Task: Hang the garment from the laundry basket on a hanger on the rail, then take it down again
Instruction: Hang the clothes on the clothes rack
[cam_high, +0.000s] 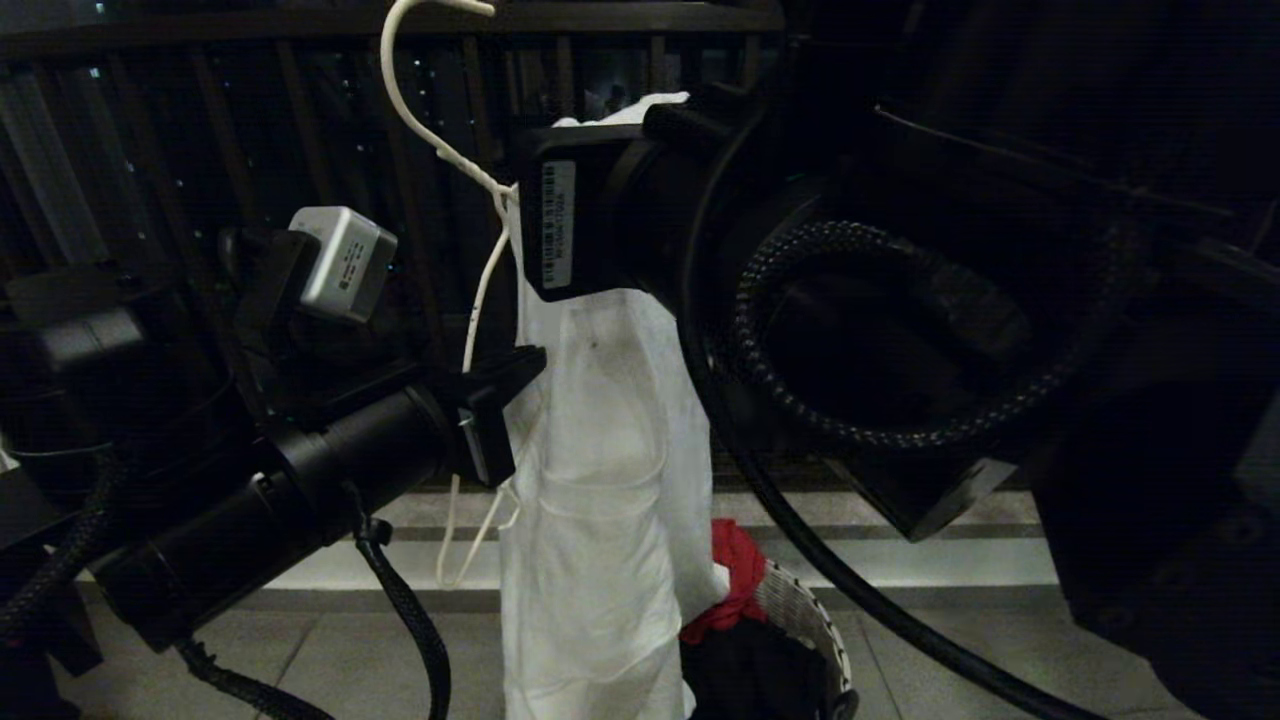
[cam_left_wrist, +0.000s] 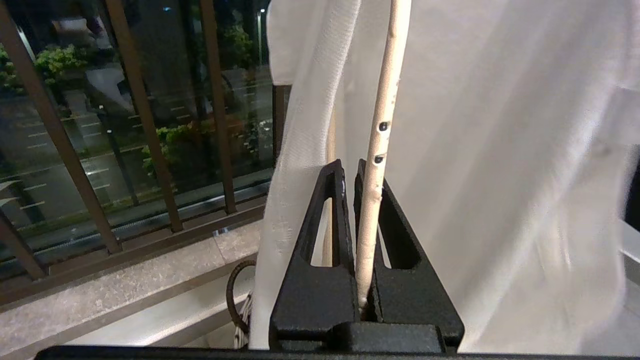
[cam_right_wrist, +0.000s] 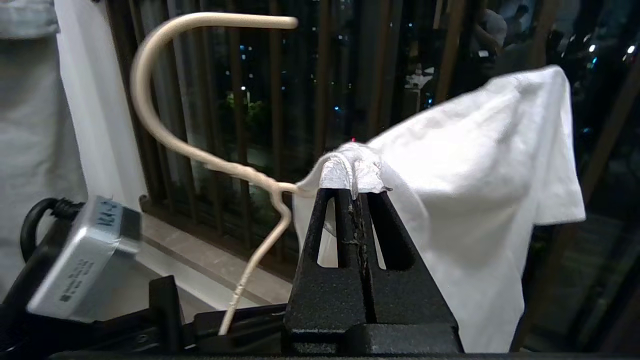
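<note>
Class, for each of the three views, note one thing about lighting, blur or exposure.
Head view: dim, the right arm a near-black mass, only the garment bright. Left wrist view: garment overexposed and smeared at one edge, hanger wire sharp. Right wrist view: night background of blurred light points, hanger hook crisp.

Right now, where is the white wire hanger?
In the head view the hanger is left of centre, before the dark balcony railing, its wire clamped in the left gripper, beside the white T-shirt pinched by the right gripper.
</note>
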